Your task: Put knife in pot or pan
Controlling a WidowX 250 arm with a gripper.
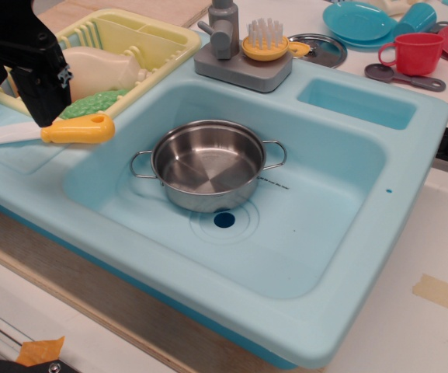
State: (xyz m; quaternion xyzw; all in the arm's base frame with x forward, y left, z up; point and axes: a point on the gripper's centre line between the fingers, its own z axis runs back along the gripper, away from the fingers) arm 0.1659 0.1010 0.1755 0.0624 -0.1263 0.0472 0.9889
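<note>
Now the open claw (49, 116) hovers above the knife (53, 132), lying crosswise, handle toward the pot (208, 163) off right.

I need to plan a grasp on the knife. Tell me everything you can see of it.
The knife looks like toy plastic: a chunky yellow-orange handle with a flat white blade running left out of frame. It lies nearly level along the sink's left rim, handle end toward the basin. The black claw sits right above the handle-blade junction; it does not grip the knife.
</note>
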